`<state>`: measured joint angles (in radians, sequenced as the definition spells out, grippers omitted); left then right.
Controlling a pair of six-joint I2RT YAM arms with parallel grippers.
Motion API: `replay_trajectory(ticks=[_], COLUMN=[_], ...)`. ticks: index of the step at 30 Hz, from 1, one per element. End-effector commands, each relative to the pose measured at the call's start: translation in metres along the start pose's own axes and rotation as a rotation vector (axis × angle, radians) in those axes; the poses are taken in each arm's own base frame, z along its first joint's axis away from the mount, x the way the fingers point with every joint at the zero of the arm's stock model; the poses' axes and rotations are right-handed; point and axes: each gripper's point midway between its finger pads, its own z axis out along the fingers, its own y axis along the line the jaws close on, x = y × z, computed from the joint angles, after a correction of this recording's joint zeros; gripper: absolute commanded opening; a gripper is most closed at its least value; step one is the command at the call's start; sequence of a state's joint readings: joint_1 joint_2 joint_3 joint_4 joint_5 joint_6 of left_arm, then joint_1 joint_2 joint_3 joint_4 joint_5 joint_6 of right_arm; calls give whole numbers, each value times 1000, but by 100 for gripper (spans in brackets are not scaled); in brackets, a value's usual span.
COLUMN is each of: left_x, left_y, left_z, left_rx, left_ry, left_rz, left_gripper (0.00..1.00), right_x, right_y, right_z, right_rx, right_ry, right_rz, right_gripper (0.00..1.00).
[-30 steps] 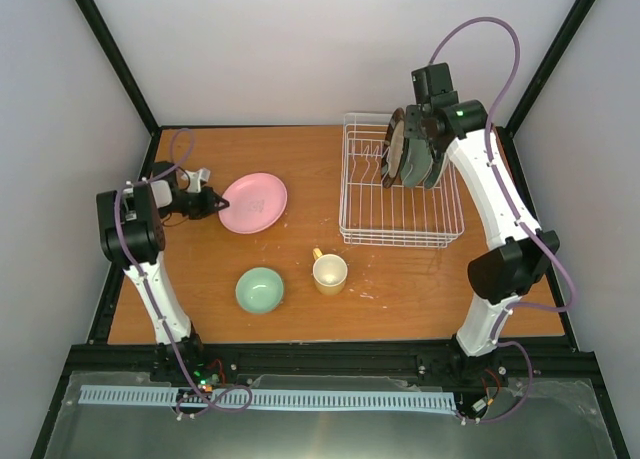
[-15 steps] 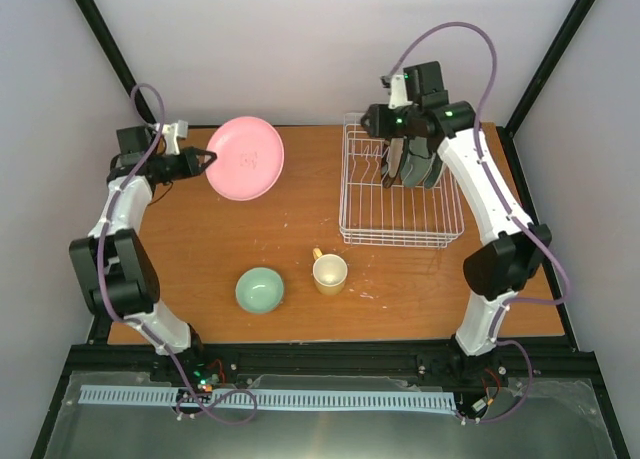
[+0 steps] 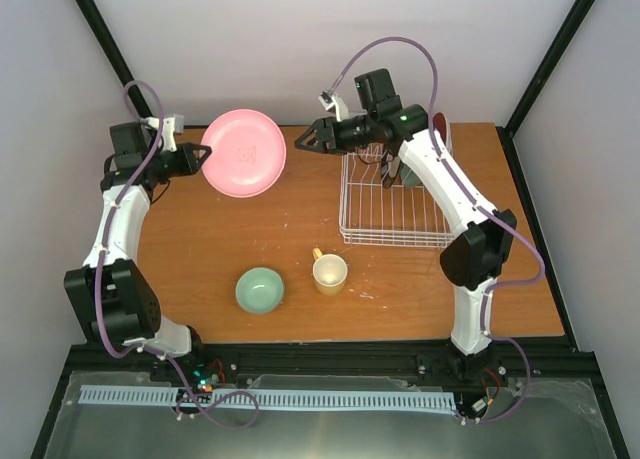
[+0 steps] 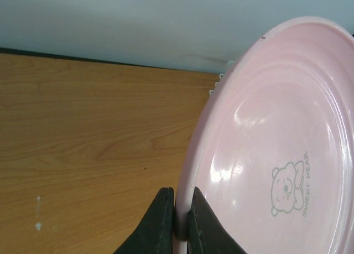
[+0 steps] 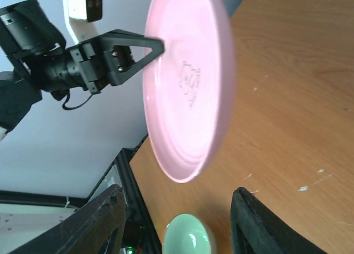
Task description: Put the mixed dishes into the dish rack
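My left gripper (image 3: 205, 155) is shut on the rim of the pink plate (image 3: 243, 152) and holds it on edge in the air over the back left of the table. The left wrist view shows the pads pinching the rim (image 4: 180, 194) of the pink plate (image 4: 276, 154). My right gripper (image 3: 305, 144) is open and empty, left of the white wire dish rack (image 3: 345, 194), and points at the plate (image 5: 188, 88). A few dark plates (image 3: 405, 169) stand in the rack, partly hidden by the right arm. The mint-green bowl (image 3: 260, 289) and cream-yellow mug (image 3: 329, 273) sit on the table.
The black frame posts stand at the back corners and along the table's sides. The right wrist view shows the left arm's fingers (image 5: 138, 49) on the plate and the bowl (image 5: 188, 234) below. The rack's front rows hold nothing.
My left gripper has lifted the pink plate off the table and carried it up and back. My right gripper has left the plates in the rack and swung left toward the pink plate.
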<state>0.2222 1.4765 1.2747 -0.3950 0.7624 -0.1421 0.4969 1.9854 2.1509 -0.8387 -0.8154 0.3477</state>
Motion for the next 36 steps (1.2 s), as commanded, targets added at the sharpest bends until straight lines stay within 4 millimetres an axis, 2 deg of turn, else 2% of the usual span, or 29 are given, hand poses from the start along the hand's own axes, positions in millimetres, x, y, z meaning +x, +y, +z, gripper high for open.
replay_trajectory(ticks=[1, 5, 9, 16, 20, 24, 26, 31, 34, 35, 36], left_x=[-4, 3, 7, 10, 11, 8, 9, 8, 5, 5, 5], left_y=[-12, -20, -26, -34, -37, -43, -45, -47, -48, -48, -47], left_z=[-12, -15, -23, -36, -39, -39, -37, -34, -35, -34, -34], left_rx=[-7, 30, 21, -2, -5, 32, 50, 81, 86, 86, 87], left_ry=[-24, -9, -16, -15, -5, -15, -16, -18, -19, -17, -15], left_rz=[10, -4, 11, 39, 53, 43, 34, 28, 37, 37, 37], left_gripper=[1, 1, 1, 1, 1, 1, 1, 1, 1, 1, 1], right_x=[6, 16, 8, 1, -1, -1, -4, 3, 12, 14, 16], right_y=[28, 19, 12, -7, -10, -3, 8, 29, 32, 32, 32], right_z=[7, 29, 38, 42, 41, 56, 66, 99, 113, 115, 116], right_rx=[-80, -29, 38, 146, 167, 93, 64, -6, -34, -41, -44], right_ry=[31, 60, 35, 18, 9, 14, 8, 54, 84, 90, 95], right_rz=[0, 9, 0, -18, -27, 0, -14, -26, -22, -21, -20], right_gripper=[52, 53, 54, 55, 56, 56, 56, 55, 43, 31, 13])
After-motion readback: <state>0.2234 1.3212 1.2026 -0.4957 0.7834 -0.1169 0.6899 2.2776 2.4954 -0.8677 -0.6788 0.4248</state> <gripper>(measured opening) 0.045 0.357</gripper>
